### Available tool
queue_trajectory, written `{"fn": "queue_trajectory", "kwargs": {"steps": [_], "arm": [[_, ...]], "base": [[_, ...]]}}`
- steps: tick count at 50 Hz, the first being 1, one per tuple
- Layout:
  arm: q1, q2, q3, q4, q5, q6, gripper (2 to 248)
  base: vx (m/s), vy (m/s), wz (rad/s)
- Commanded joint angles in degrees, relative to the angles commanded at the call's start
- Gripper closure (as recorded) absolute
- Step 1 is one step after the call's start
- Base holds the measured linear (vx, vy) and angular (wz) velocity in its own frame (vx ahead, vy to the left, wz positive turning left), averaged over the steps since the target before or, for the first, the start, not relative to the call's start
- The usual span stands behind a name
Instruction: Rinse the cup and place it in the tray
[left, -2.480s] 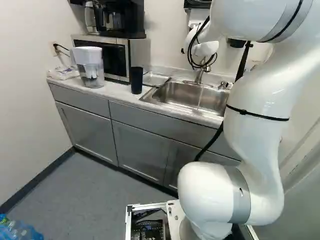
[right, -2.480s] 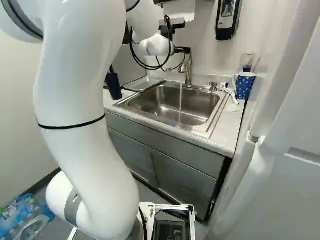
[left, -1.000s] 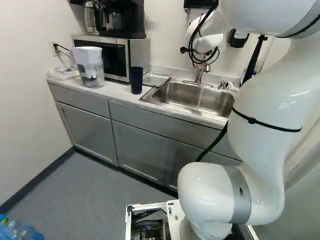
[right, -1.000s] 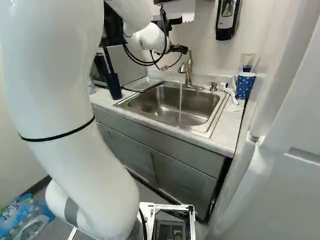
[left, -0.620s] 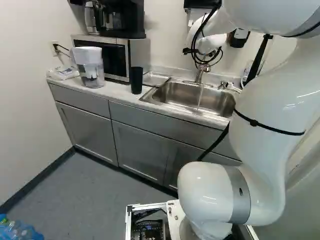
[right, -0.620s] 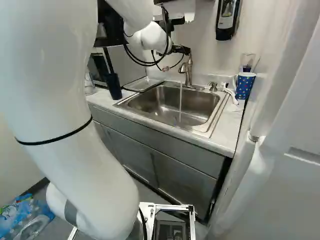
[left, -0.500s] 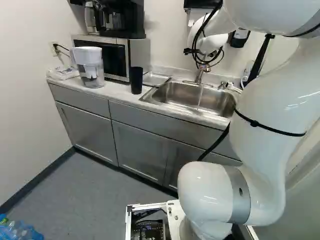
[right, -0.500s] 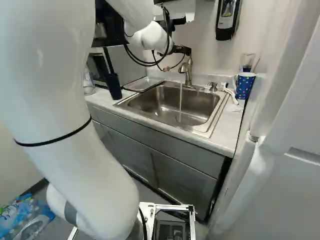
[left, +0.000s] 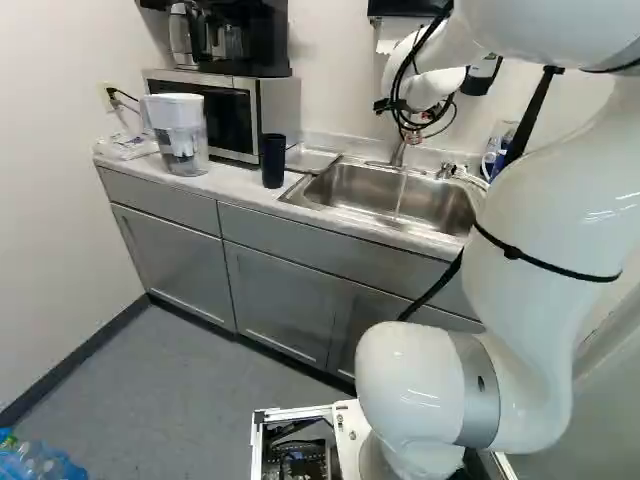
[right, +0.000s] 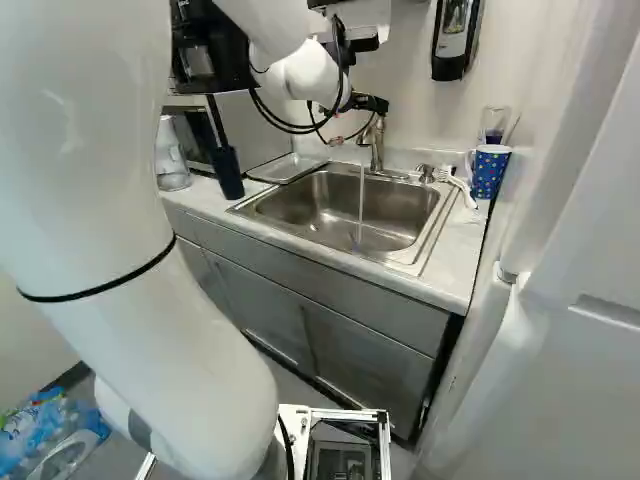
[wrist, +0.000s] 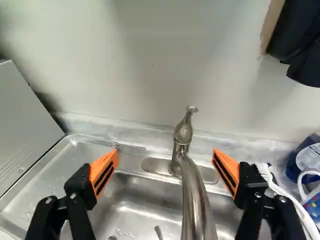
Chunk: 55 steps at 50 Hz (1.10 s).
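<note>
I'm holding the claw above the back of the sink, its orange-padded fingers spread wide, one on each side of the faucet with nothing pinched between them. Water is running into the basin, and I'm not seeing a cup beneath it.

I can't tell which vessel the task is meaning: the dark blue tumbler is standing on the surface just beside the metal tray, and the polka-dot mug is standing on the other side of the sink. Neither is sitting in the tray, so I'm judging the placing as undone.

What's worrying me is the faucet: if I'm lowering or swinging sideways from here, a finger could be knocking the spout and throwing the stream over the rim. The cable loops are hanging close to it too, and a wrist turn could be snagging them or getting them wet. Towards the mug, the white curved handle is lying where a low finger could be catching it. Wet walls on either vessel could be making a later grip slip.
</note>
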Motion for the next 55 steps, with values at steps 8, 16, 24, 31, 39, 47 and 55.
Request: {"fn": "queue_trajectory", "kwargs": {"steps": [8,16,24,31,39,47,55], "arm": [[-0.4,0.8,0.8,0.0,-1.6,0.0,3],[-0.8,1.6,1.7,0.0,-3.3,0.0,3],[-1.1,2.6,2.6,0.0,-5.0,0.0,3],[-1.4,3.4,3.5,0.0,-6.5,0.0,3],[-1.8,4.4,4.5,0.0,-8.2,0.0,3],[-2.2,5.4,5.5,0.0,-10.0,0.0,3],[-2.4,6.6,6.6,0.0,-11.7,0.0,3]], "base": [[0.0,0.0,0.0],[0.0,0.0,0.0],[0.0,0.0,0.0],[0.0,0.0,0.0],[0.0,0.0,0.0],[0.0,0.0,0.0],[0.0,0.0,0.0]]}}
